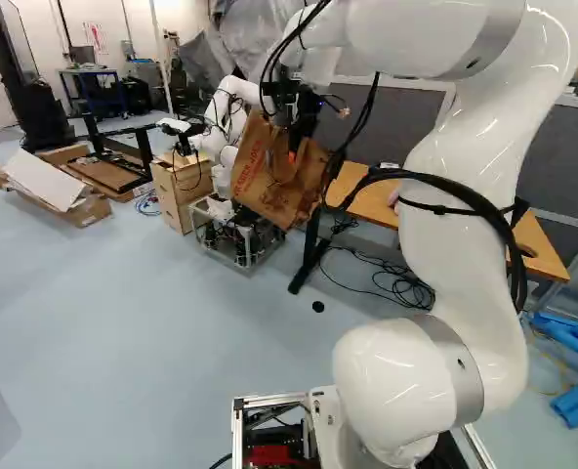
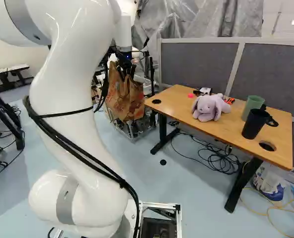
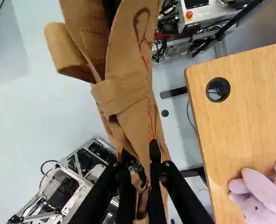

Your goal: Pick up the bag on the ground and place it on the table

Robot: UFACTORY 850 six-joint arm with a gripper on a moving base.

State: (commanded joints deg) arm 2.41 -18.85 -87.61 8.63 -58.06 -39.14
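The creased brown bag [image 2: 126, 101] hangs from the claw [image 1: 294, 151] beside the table [image 2: 226, 125].

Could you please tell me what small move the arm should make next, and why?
I would ease the gripper sideways toward the table, bag held high: the bag hangs gripped and off the floor, but seems to be beside the tabletop, not over it.
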